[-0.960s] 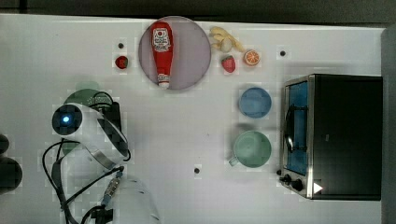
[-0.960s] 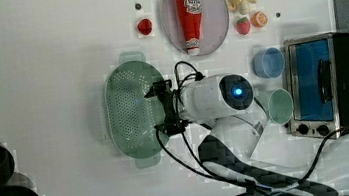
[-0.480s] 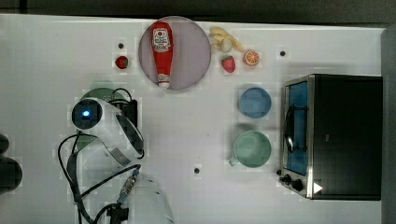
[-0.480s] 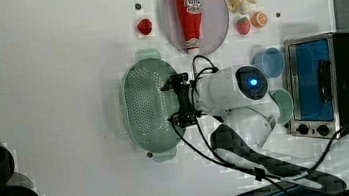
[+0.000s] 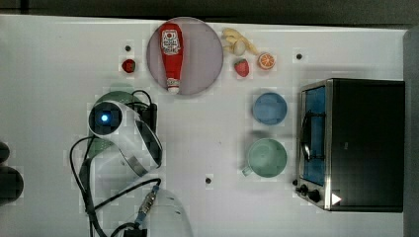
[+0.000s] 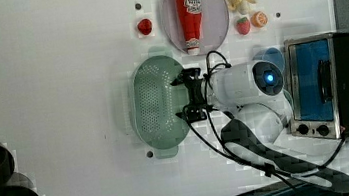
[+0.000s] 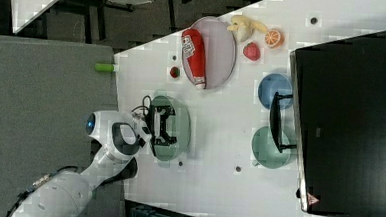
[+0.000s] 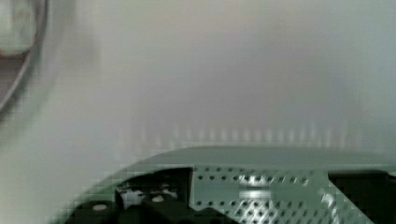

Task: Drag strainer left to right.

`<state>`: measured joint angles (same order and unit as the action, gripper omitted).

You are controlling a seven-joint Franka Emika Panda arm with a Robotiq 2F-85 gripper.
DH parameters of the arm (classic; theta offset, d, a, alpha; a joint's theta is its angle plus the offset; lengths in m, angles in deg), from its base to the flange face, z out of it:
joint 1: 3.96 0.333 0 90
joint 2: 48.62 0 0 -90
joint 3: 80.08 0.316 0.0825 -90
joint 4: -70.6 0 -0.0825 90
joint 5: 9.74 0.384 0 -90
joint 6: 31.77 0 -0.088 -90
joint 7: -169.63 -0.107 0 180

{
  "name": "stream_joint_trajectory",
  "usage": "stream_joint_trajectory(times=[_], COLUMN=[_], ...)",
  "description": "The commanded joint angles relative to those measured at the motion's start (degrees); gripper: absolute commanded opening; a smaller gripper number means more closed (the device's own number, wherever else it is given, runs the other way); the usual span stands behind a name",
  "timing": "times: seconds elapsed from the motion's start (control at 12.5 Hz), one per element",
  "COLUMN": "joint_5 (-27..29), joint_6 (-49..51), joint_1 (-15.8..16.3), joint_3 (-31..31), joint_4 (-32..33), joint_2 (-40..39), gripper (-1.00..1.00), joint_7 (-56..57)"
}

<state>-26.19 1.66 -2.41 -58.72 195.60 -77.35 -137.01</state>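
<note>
We see the tool [image 6: 186, 99] with its fingers spread wide, planted inside the strainer [image 6: 155, 100], clamping nothing. Over the past second tool and strainer have slid together toward the left view's right, across the white table [image 6: 61, 92]. The strainer now lies just below the plate [image 6: 172, 17] holding the ketchup bottle [image 6: 189, 5]; we judge the drag underway.

White table [image 5: 59, 59] w/ even light; dark floor [image 7: 136, 15] and grey panel [image 7: 41, 105] beyond its edge.
</note>
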Motion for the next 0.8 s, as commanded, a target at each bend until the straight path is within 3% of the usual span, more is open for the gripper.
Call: stream_joint_trajectory(times=[0.08,0.8], joint_5=[-0.9,-0.9], joint_6=[1.1,0.9], joint_1=[-1.8,-4.5], joint_3=[-0.6,-6.0], joint_4=[2.0,6.3], joint_2=[1.5,4.7], gripper=[1.00,1.00], joint_7=[2.2,11.1])
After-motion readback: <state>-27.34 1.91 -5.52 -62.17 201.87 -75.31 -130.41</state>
